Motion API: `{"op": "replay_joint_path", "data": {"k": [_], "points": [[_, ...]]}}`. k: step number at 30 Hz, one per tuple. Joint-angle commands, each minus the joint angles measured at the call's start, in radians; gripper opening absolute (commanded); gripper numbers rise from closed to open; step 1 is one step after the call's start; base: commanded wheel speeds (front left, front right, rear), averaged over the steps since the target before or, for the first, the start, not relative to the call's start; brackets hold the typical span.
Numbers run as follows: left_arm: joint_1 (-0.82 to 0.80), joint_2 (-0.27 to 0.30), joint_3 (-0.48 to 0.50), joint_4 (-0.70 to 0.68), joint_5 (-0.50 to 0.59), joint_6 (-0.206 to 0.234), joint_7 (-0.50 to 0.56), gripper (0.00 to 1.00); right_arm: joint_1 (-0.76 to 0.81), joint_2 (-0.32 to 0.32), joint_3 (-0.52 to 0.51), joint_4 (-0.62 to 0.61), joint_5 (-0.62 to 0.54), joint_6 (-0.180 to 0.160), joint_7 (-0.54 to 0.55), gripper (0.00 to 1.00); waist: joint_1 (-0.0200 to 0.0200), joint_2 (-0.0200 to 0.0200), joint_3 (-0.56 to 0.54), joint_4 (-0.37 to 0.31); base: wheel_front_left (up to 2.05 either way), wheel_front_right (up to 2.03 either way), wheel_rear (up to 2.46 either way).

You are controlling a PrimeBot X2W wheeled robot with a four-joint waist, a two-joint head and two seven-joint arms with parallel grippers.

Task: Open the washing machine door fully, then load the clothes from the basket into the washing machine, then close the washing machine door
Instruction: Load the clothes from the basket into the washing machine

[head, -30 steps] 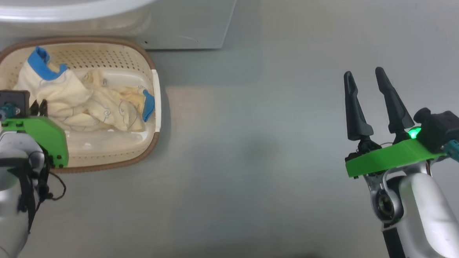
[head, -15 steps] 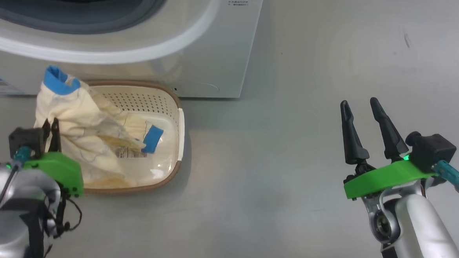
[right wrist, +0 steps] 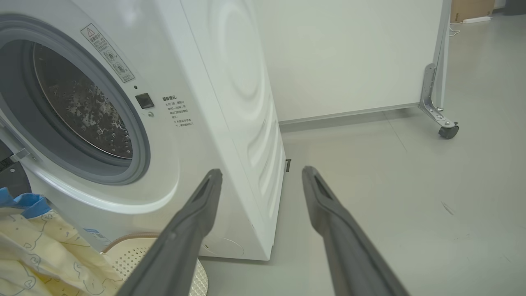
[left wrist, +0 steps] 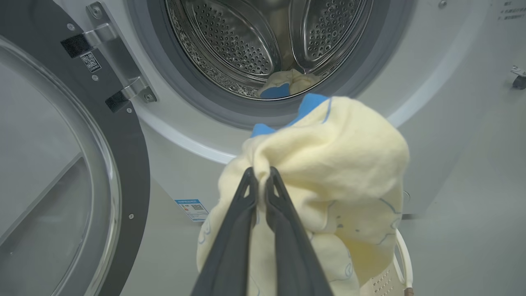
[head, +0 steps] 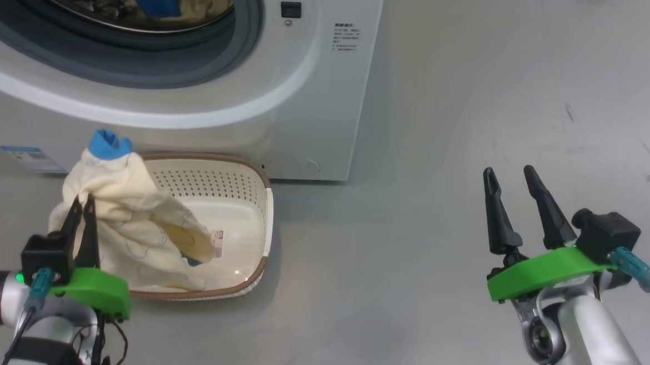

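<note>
My left gripper [head: 82, 205] is shut on the pale yellow clothes [head: 128, 222], which hang lifted above the cream basket [head: 247, 184] on the floor. In the left wrist view the closed fingers [left wrist: 246, 205] pinch a fold of the clothes [left wrist: 328, 164] in front of the washing machine [left wrist: 431, 61], whose drum holds another yellow and blue piece [left wrist: 283, 84]. The washing machine door [left wrist: 123, 164] stands swung open at the left. My right gripper [head: 514, 173] is open with nothing in it, over bare floor to the right of the washing machine [head: 307, 92].
A white partition panel [right wrist: 349, 53] on a castor foot [right wrist: 446, 129] stands behind the machine's right side. Grey floor [head: 444, 127] stretches to the right of the machine and basket.
The head camera has tilted up, bringing the drum opening into view. My left gripper has raised the clothes out of the basket. The right gripper has stayed open.
</note>
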Motion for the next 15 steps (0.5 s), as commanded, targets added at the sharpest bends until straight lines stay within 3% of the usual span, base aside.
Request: {"op": "replay_joint_path", "data": {"k": [1, 15], "points": [[0.009, 0.046, 0.062, -0.059, 0.018, 0.017, -0.014, 0.00, -0.001, -0.001, 0.016, -0.026, 0.007, -0.003, -0.007, 1.00, 0.0001, -0.0001, -0.017, 0.001, 0.00, 0.00, 0.00], [0.065, 0.034, 0.172, -0.271, 0.133, 0.029, -0.014, 0.00, 0.001, 0.004, 0.017, -0.040, 0.012, -0.003, -0.007, 1.00, 0.0001, -0.0001, 0.007, -0.012, 0.00, 0.00, 0.00]]}}
